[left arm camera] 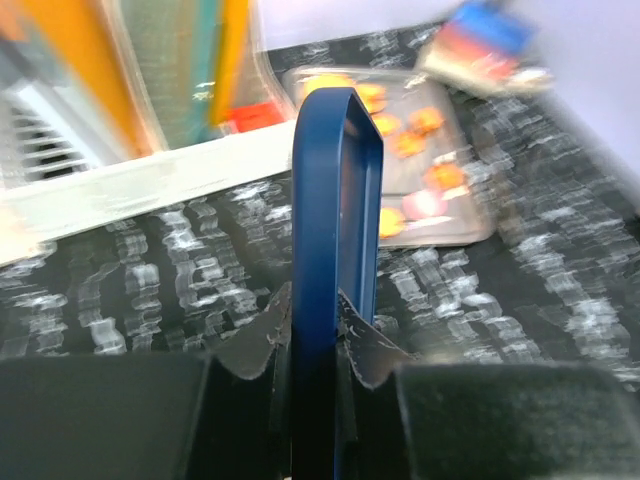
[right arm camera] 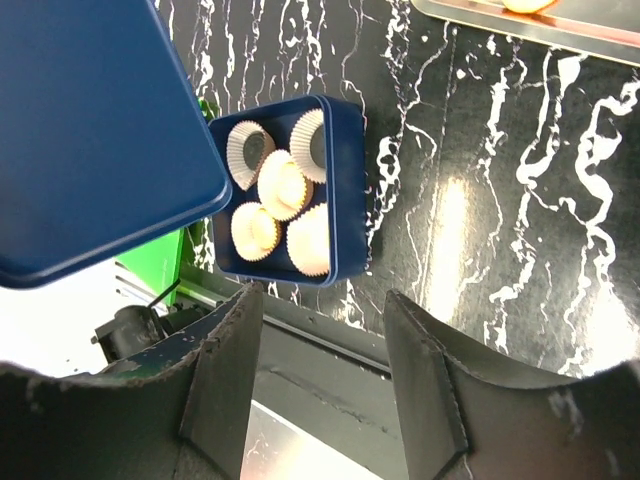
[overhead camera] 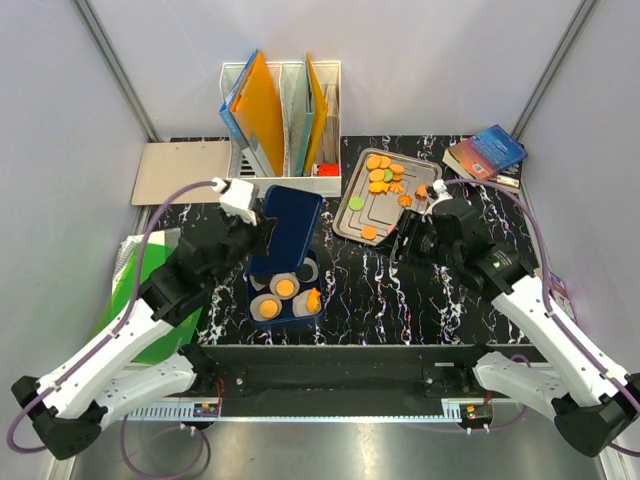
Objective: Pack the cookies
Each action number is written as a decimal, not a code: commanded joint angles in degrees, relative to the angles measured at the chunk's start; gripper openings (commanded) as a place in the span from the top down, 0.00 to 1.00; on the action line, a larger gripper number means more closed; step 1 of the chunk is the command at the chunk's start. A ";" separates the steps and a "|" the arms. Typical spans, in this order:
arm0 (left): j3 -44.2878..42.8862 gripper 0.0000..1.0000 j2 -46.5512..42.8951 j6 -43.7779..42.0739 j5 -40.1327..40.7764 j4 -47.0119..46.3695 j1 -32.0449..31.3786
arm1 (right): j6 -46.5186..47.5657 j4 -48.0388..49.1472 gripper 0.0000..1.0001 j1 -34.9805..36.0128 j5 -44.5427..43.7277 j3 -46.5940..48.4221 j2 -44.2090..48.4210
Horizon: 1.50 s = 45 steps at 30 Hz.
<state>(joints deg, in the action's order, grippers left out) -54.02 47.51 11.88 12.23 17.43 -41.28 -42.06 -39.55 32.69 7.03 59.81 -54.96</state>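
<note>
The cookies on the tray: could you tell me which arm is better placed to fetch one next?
Right: its jaws stand open beside the tray of cookies; the left jaws clamp the blue lid.

Top camera looks down over the whole table (overhead camera: 400, 295); both close wrist cameras share the blue lid (left arm camera: 335, 230).

No legible text, label, brand or number in any view. Markings on the books (overhead camera: 487, 152), upper right of the top view, too small to make out; same books blurred at upper right of the left wrist view.
</note>
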 commanded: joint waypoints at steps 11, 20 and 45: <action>1.89 0.94 14.45 -55.09 59.91 -26.89 -33.16 | 2.95 7.47 0.35 0.27 1.15 12.17 -9.20; 16.83 1.00 30.60 -109.73 61.44 -105.00 -41.60 | 4.10 9.75 0.30 0.01 2.64 11.56 -9.99; 17.02 1.00 39.86 -117.00 58.44 -112.88 -47.84 | -0.12 28.73 0.25 -4.30 31.46 2.42 -17.20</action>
<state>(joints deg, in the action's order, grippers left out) -36.88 87.68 -104.18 71.72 -70.76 -88.47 -39.75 -20.14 28.47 30.76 62.70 -71.72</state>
